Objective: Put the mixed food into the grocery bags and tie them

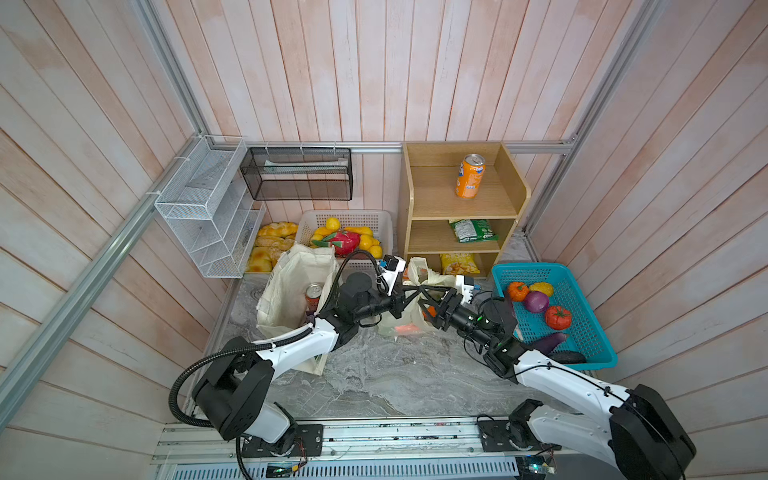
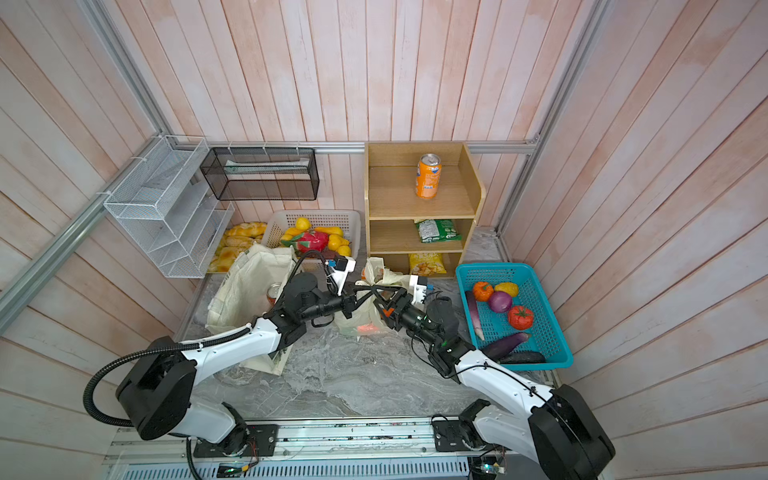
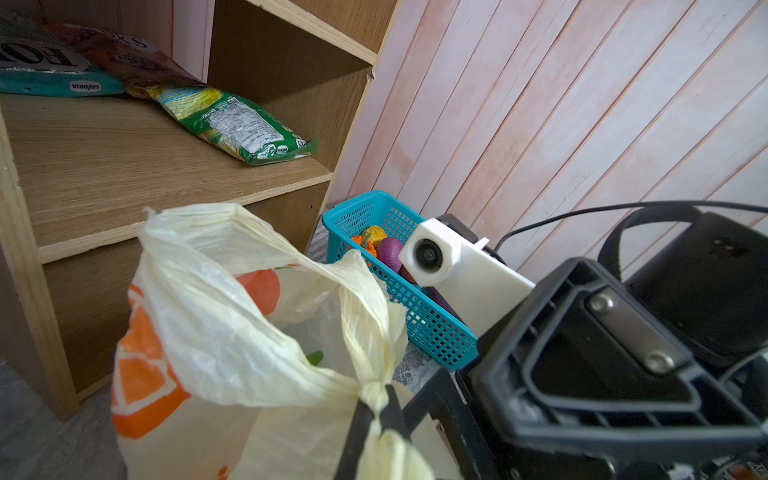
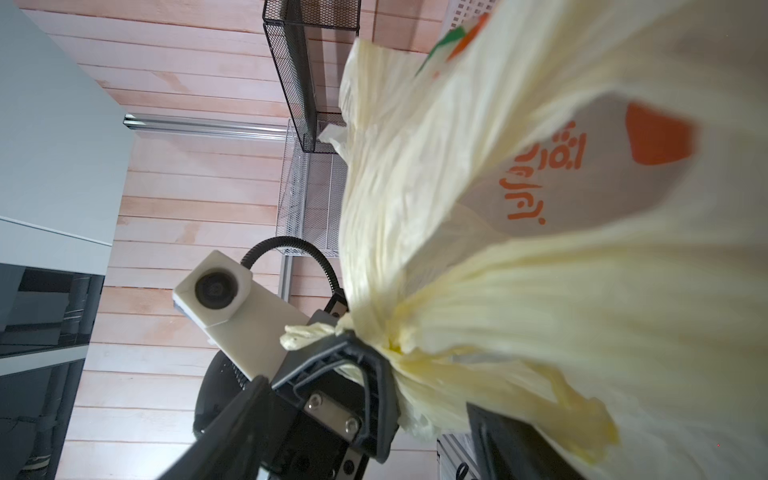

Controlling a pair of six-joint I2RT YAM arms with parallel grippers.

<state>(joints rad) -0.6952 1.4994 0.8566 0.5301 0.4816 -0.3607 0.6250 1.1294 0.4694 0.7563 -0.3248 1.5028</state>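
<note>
Jaws, left gripper: clamped on a twisted handle of the bag, which stands mid-table with carrots inside. Right gripper: jaws apart against the bag. I'd hold the left pull steady and take the free handle low.

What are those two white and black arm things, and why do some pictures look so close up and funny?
They are two robot arms with pincher hands. Two pictures look down from above; the two close ones come from cameras on the wrists. On the marble table stand a cream canvas tote with a red soda can inside, a pale-yellow plastic bag printed with oranges, and a blue basket of toy vegetables. The left gripper pinches the plastic bag's twisted handle. The right gripper is open near it.
</note>
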